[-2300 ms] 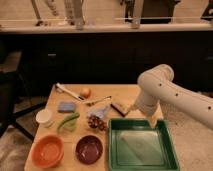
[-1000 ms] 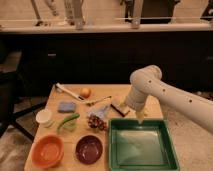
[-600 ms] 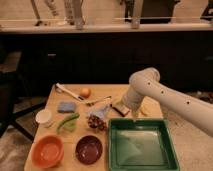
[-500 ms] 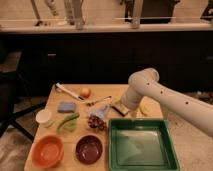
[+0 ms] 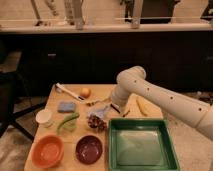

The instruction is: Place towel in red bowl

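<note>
A small grey-blue towel [image 5: 102,112] lies crumpled in the middle of the wooden table [image 5: 55,100]. My gripper [image 5: 111,106] is at the end of the white arm [image 5: 150,92], to the right of the towel; I cannot tell whether it touches the towel. An orange-red bowl [image 5: 47,150] sits at the front left corner. A dark red-purple bowl [image 5: 89,149] sits just right of it. Both bowls look empty.
A green tray [image 5: 142,145] fills the front right. A brown knobbly object [image 5: 95,121] lies just in front of the towel. Also on the table are a blue sponge [image 5: 66,106], white cup [image 5: 44,117], green vegetable [image 5: 67,121], orange fruit [image 5: 85,92], white utensil [image 5: 67,91] and banana [image 5: 142,106].
The arm has swung left and down, from above the green tray's back edge towards the towel in the table's middle. Nothing on the table has moved.
</note>
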Controlling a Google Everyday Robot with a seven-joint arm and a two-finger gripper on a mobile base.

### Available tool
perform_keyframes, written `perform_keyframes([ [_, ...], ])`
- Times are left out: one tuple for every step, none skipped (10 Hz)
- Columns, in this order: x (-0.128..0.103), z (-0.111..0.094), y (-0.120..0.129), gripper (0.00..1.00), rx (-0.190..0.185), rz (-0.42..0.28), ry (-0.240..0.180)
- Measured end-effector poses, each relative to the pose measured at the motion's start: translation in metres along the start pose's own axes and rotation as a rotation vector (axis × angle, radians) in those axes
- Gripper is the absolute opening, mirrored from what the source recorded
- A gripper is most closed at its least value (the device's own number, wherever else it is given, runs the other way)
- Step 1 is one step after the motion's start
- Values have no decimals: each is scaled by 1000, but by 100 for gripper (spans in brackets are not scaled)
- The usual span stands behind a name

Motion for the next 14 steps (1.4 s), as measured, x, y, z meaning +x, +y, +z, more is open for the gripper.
perform_keyframes([
  [0,0,0,80,0,-1,0],
  [1,0,1,80,0,2,1],
  [1,-1,2,80,0,3,1],
  [1,-1,1,80,0,2,1],
  [0,0,0,80,0,-1,0],
  [0,0,0,80,0,0,0],
  [1,0,1,80,0,0,1],
  [1,0,1,80,0,1,1],
  [1,0,1,80,0,1,1],
  [1,0,1,80,0,1,1],
  [1,0,1,80,0,1,0],
  [2,1,2,80,-4,1,-5],
  [2,11,-5,80,-10,-10,-20],
  [2,17,-11,80,-13,-19,-30],
])
